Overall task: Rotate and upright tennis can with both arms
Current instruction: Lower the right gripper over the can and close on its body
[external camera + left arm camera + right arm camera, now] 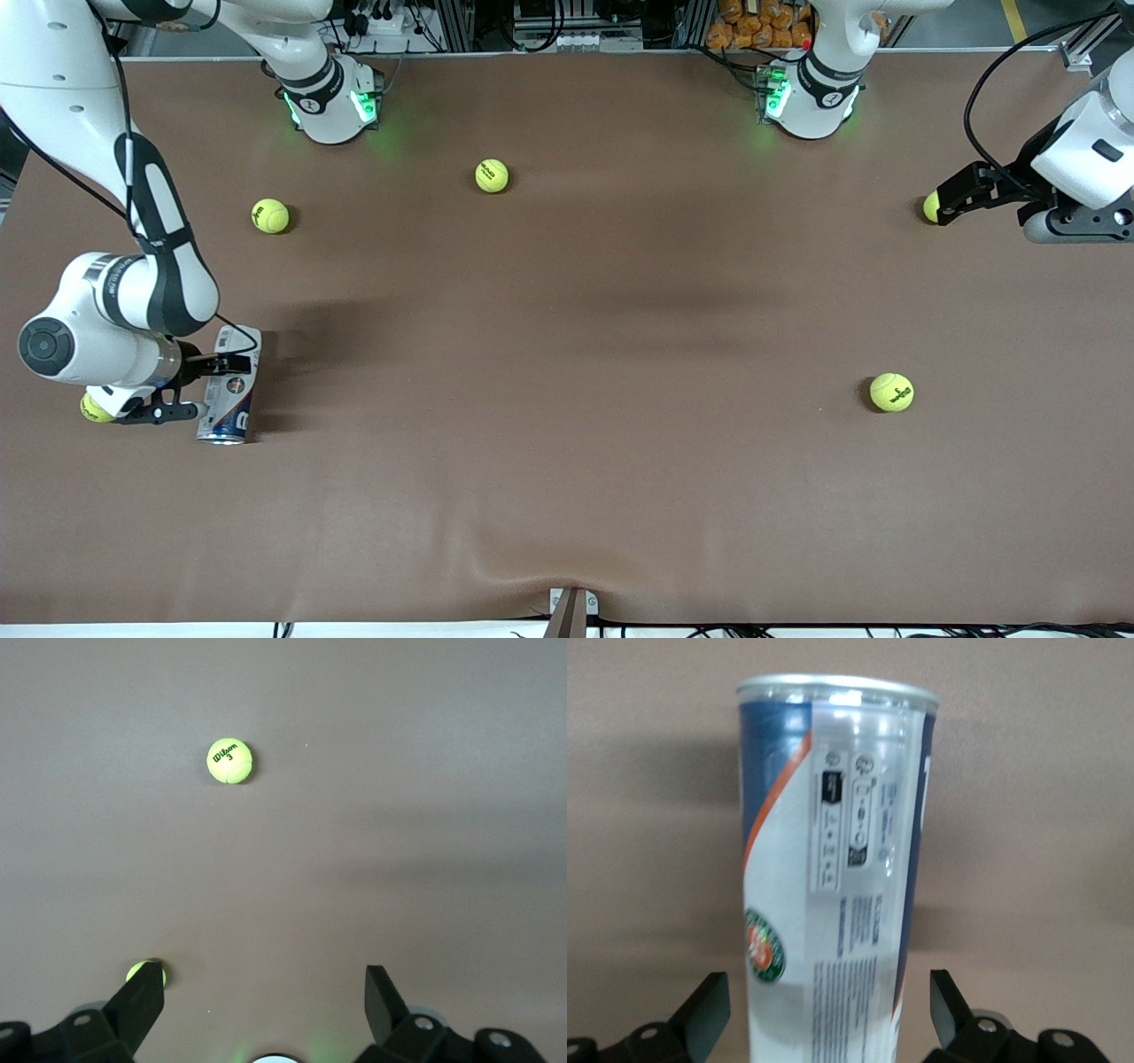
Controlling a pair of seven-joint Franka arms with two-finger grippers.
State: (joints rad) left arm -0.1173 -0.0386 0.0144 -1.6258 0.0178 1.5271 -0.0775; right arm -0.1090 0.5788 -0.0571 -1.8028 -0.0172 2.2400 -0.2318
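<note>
The tennis can [232, 390] lies on its side on the brown table at the right arm's end, its silver rim toward the front camera. My right gripper [221, 386] is open, with one finger on each side of the can's middle and a gap at both. In the right wrist view the can [833, 815] runs away from the open gripper [828, 1005], with its white, blue and red label showing. My left gripper [946, 208] is open and empty at the left arm's end, high above the table. That arm waits. In its wrist view the gripper [266, 992] holds nothing.
Tennis balls lie loose on the table [270, 215], [492, 175], [890, 392]. One more ball [91, 408] sits half hidden under my right wrist. The left wrist view shows one ball [230, 760] on bare table and another [140, 972] partly hidden behind a finger.
</note>
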